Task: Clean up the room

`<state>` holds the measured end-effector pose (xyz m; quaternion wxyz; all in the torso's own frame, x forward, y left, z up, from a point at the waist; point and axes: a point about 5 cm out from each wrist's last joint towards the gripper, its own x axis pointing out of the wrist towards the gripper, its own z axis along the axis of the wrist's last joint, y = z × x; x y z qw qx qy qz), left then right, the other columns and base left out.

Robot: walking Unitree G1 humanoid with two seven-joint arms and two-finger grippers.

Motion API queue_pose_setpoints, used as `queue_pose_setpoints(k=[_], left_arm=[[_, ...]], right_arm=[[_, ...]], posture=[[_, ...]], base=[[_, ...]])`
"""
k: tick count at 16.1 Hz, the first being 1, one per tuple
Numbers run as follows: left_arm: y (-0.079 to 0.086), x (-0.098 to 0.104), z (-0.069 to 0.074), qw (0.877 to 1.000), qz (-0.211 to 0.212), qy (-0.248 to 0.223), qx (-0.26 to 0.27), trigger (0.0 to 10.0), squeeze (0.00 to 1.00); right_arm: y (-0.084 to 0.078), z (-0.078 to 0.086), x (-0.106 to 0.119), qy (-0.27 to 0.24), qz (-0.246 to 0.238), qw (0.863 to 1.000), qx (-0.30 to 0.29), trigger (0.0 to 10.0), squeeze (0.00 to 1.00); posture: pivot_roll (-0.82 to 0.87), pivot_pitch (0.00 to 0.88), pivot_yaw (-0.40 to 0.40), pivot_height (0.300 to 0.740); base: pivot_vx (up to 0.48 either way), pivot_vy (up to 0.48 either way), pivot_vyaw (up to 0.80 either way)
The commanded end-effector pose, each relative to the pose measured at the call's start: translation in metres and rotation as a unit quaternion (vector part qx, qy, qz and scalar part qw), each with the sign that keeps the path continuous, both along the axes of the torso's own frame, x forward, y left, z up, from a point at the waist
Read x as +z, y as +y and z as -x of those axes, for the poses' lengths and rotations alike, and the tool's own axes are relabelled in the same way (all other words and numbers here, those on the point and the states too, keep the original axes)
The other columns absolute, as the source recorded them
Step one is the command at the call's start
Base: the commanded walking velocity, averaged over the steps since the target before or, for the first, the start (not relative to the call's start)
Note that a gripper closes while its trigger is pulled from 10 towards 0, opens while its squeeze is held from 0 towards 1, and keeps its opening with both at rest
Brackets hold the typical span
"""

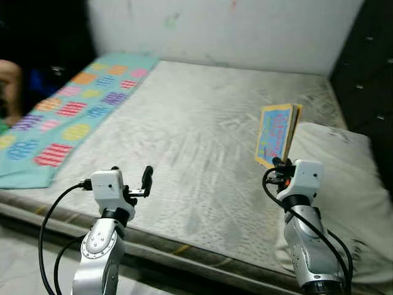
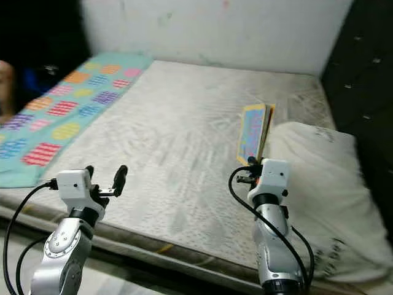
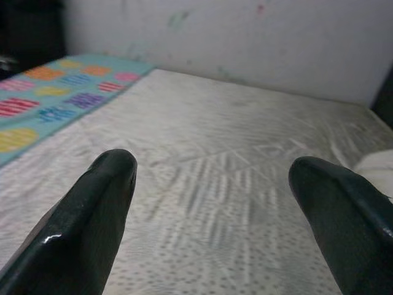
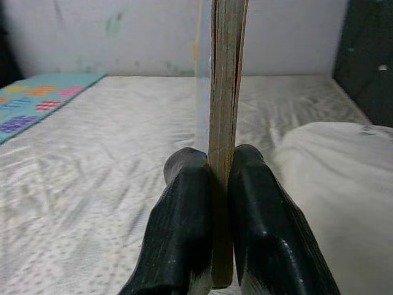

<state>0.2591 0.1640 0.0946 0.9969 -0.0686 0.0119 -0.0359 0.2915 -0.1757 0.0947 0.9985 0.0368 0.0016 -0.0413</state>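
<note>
Our right gripper (image 4: 212, 215) is raised at the lower right of the frame, wrist up, its fingers clamped on the bottom edge of a thin colourful book (image 1: 277, 134) held upright above the mattress (image 1: 184, 129), beside the white pillow (image 1: 344, 184). Our left gripper (image 1: 131, 179) hovers at lower left, forearm upright, fingers spread apart.

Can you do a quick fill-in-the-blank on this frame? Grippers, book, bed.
1. The right gripper is shut on a thin ____, held upright on its edge.
2. The left gripper is ____, with nothing between its fingers.
3. The colourful patterned blanket lies on the robot's ____ side of the mattress.
4. The white pillow lies on the robot's ____ side.

Missing words: book; open; left; right
</note>
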Motion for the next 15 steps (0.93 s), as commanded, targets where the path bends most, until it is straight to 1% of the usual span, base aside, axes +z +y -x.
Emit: queue_pose_setpoints(k=[1, 4, 7, 9, 11, 15], left_arm=[[0.0015, 0.0015, -0.0002, 1.0, -0.002, 0.0, 0.0, 10.0, 0.0], [0.0005, 0.0018, -0.0003, 1.0, 0.002, 0.001, -0.003, 10.0, 0.0], [-0.0033, 0.0027, 0.0004, 1.0, 0.0, -0.004, -0.021, 10.0, 0.0], [-0.0045, 0.0024, 0.0008, 1.0, 0.0, -0.003, -0.024, 10.0, 0.0], [-0.0057, -0.0011, 0.0008, 1.0, 0.008, 0.014, -0.018, 10.0, 0.0], [-0.006, -0.0013, 0.0001, 1.0, 0.008, 0.015, -0.017, 10.0, 0.0]], right_arm=[[-0.0002, -0.0036, 0.0099, -0.02, -0.001, 1.0, -0.002, 10.0, 0.0], [-0.0003, -0.0039, 0.0101, -0.019, 0.0, 1.0, -0.001, 10.0, 0.0], [-0.0002, -0.004, 0.0103, -0.021, 0.001, 1.0, 0.0, 10.0, 0.0], [-0.0005, -0.0039, 0.0104, -0.022, 0.0, 1.0, -0.001, 10.0, 0.0], [-0.0007, -0.0038, 0.0101, -0.021, 0.001, 1.0, -0.001, 10.0, 0.0], [-0.0007, -0.004, 0.0102, -0.022, 0.002, 1.0, 0.0, 10.0, 0.0]], posture=[[-0.12, 0.0, 0.003, 0.74], [-0.12, 0.0, 0.004, 0.74], [-0.12, 0.0, 0.004, 0.74], [-0.12, 0.0, 0.004, 0.74], [-0.12, 0.0, 0.004, 0.74], [-0.12, 0.0, 0.004, 0.74]], base=[[0.0, 0.0, -0.8], [0.0, 0.0, -0.8], [0.0, 0.0, -0.8], [0.0, 0.0, -0.8], [0.0, 0.0, 0.0], [0.0, 0.0, 0.0]])
